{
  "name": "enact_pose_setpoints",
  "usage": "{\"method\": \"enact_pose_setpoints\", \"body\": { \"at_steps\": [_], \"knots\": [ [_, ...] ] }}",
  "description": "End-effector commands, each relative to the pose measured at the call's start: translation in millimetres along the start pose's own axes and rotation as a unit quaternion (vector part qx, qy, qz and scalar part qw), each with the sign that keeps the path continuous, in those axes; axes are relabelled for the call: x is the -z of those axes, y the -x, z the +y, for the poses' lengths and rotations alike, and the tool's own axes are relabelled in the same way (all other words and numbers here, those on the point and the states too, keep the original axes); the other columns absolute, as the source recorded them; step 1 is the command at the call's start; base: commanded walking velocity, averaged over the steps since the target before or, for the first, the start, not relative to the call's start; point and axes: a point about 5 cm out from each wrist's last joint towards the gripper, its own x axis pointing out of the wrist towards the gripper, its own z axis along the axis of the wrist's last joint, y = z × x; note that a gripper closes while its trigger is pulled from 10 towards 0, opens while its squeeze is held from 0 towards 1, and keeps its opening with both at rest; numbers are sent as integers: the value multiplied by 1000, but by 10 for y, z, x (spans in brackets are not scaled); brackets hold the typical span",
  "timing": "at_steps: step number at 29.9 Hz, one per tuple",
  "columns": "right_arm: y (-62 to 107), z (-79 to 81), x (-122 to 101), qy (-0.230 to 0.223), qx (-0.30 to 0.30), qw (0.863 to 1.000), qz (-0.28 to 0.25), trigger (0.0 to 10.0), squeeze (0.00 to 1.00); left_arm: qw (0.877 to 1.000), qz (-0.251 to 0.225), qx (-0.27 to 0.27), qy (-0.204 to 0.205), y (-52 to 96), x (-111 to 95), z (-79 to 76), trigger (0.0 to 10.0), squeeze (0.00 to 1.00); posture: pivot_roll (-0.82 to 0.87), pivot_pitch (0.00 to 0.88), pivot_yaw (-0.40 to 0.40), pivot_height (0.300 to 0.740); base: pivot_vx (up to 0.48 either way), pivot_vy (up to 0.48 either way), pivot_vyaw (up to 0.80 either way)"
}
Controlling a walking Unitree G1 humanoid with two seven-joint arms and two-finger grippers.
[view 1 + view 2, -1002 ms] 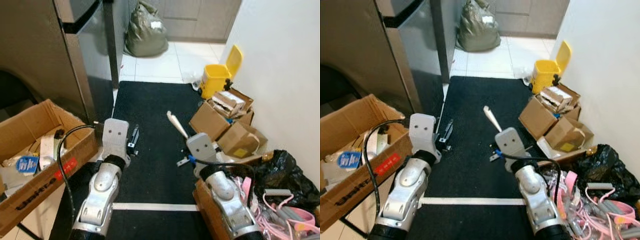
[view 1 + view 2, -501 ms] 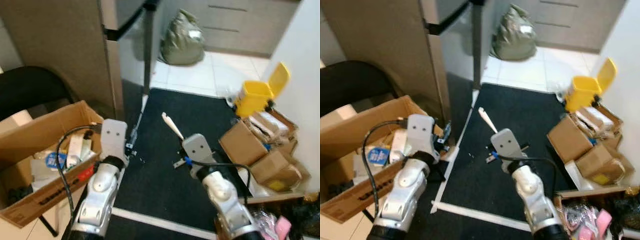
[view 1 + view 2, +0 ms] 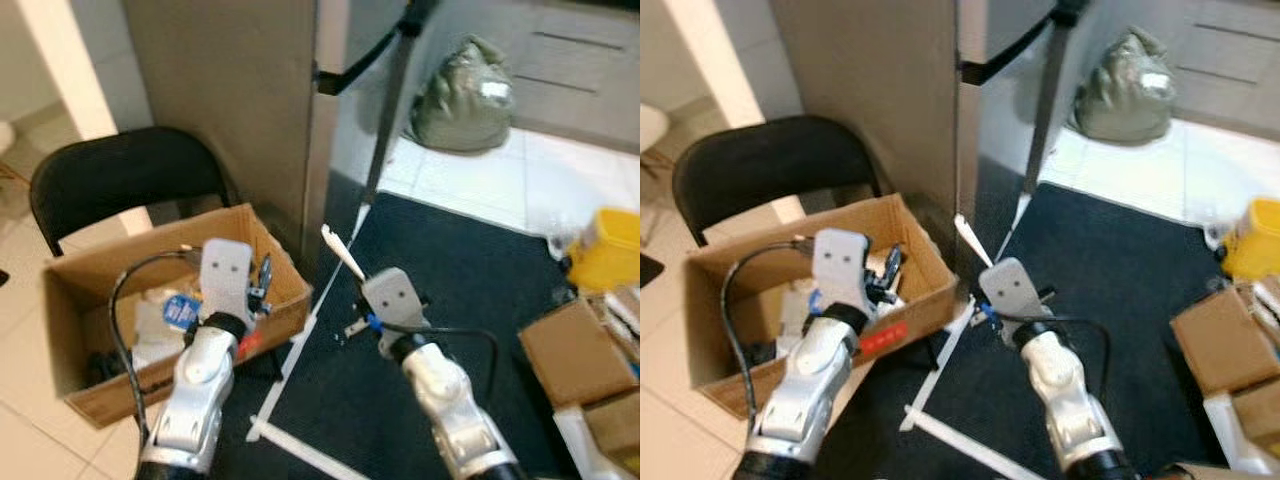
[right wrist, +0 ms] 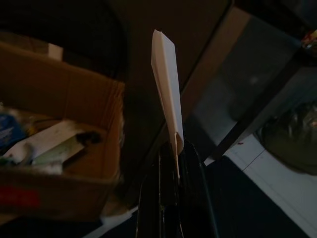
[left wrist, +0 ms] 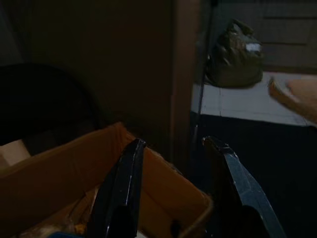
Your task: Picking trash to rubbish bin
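Left eye view: camera has swung left since a second ago. The yellow bin [image 3: 608, 248] that sat at about 1 o'clock is now at the 3 o'clock edge, and the open cardboard box [image 3: 285, 265] with trash inside has come in to 9 o'clock, in front of a black folding chair [image 3: 110, 180]. Right gripper [image 3: 352, 268] sits near centre, pinched on a folded white paper strip [image 3: 340, 250] that sticks up toward 11 o'clock. Left gripper [image 3: 262, 280] hovers over the box's near right corner. Grey-green sack [image 3: 470, 95] at 1 o'clock on the tiles.

Right eye view: same layout; the paper tip lies close to the box's right wall, not yet over the opening.

Left wrist view: dark. Two black fingers [image 5: 124, 188] spread, nothing between them, box rim below.

Right wrist view: fingers pressed together on the paper's lower end; box contents lie off at 9 o'clock.

Judgement: the turn points the robot at the box, not the yellow bin, so the box looks like the drop point. Paper is held and carried; release remains.
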Motion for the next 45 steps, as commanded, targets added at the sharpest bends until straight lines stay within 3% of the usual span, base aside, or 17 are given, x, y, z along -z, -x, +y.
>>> {"method": "enact_pose_setpoints", "body": {
  "at_steps": [1, 11, 18, 39, 45],
  "knots": [
    [4, 59, 11, -7, -8, 1000, 1, 10000, 0, 1000, 6, -3, -5, 21, 19, 21, 10000, 0, 6, 94, -49, 740, 304, 0, 0],
    [1, 96, 15, -11, -17, 1000, 2, 10000, 0, 1000, 6, -5, -6, 21, 15, 36, 10000, 0, 17, 111, -50, 740, 302, 0, 0],
    [-1, 98, 14, -12, -16, 1000, 2, 10000, 0, 1000, 7, -4, -6, 18, 14, 33, 10000, 0, 20, 112, -49, 740, 303, 0, 800],
    [-10, 144, 19, -32, -32, 999, -2, 10000, 0, 1000, 7, -8, -7, 15, 10, 49, 10000, 0, 26, 109, -51, 740, 286, 0, 0],
    [-12, 144, 47, -33, -42, 999, 2, 10000, 0, 998, 55, -1, -29, 29, 146, 50, 10000, 0, 25, 108, -47, 740, 0, 0, 0]
  ]
}}
